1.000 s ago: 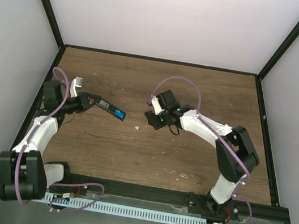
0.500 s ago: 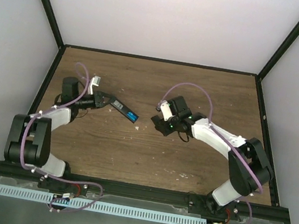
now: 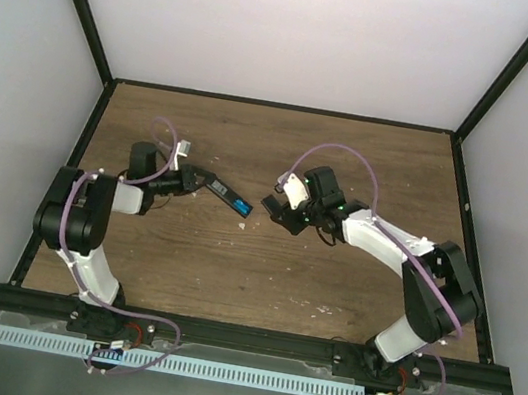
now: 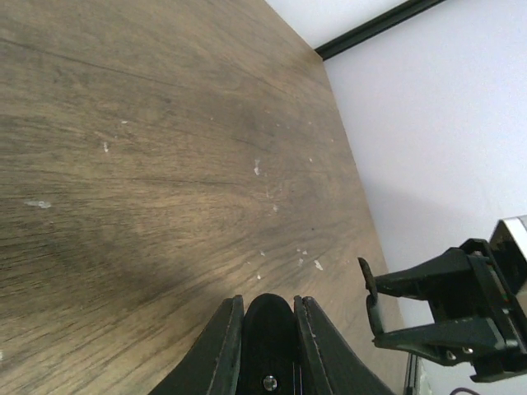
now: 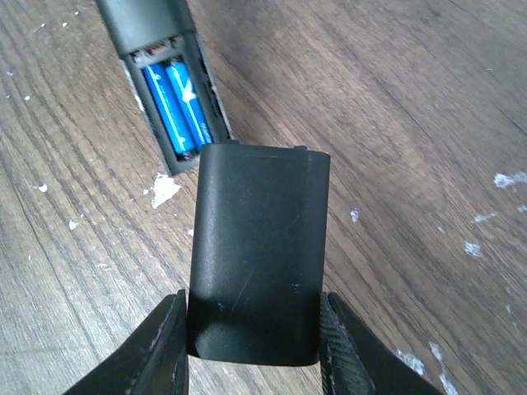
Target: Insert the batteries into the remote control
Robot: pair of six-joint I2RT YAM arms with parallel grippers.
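remote: slim black plastic bar, mid-table, back compartment open at the end pointing toward the right arm
batteries: two glossy blue cylinders, snug side by side inside that open compartment
cover: short matte black rectangle, rounded corners, a few faint scratches, top edge right at the compartment's end
left gripper: clamped tight on the remote's rounded end
right gripper: squeezing the cover by its long sides
table: brown wood grain, dotted with pale specks

Battery cover in right end effector blocks approach to remote control open end; far desk passable.
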